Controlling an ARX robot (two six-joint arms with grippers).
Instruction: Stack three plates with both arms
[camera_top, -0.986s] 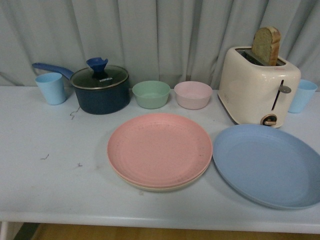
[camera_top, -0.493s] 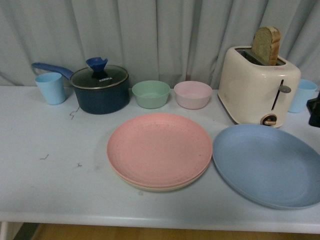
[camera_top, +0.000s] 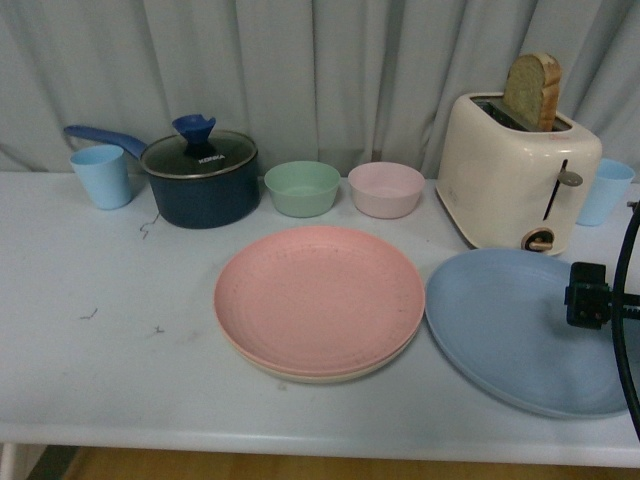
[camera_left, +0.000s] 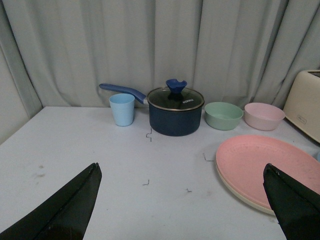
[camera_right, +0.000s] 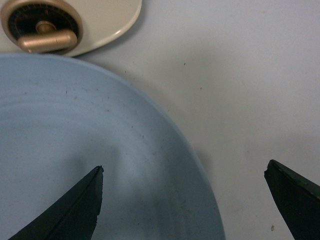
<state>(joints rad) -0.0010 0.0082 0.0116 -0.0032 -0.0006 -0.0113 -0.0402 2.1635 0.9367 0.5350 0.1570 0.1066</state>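
1. Right gripper (camera_right: 185, 166): its fingers (camera_right: 65, 212) are spread wide and hold nothing. In the wrist view one finger hangs over the blue plate (camera_right: 75, 130) and the other over the bare table (camera_right: 240, 75), so the jaws straddle the plate's rim. Whether they touch it cannot be told.
2. Left gripper (camera_left: 182, 165): its fingers (camera_left: 60, 212) are also parted and empty. It sits above table height, well back from the pink plate (camera_left: 260, 162).
3. Change noted: the right arm (camera_top: 590, 295) is absent from the front view a second ago, shows as a dark edge at the right border half a second ago, and now reaches in over the right part of the blue plate (camera_top: 510, 330).
4. No plate has shifted across the three front views.
5. Task items: the pink plate (camera_top: 318, 298) lies on the cream plate (camera_top: 330, 376) at the table's middle. The blue plate lies flat just beside them, in front of the toaster (camera_top: 515, 175).
6. Assessment: two plates are stacked and the blue one remains. The right arm appears to be finishing its approach for a rim grasp. The shallow rim lying close to the table is the likely difficulty.
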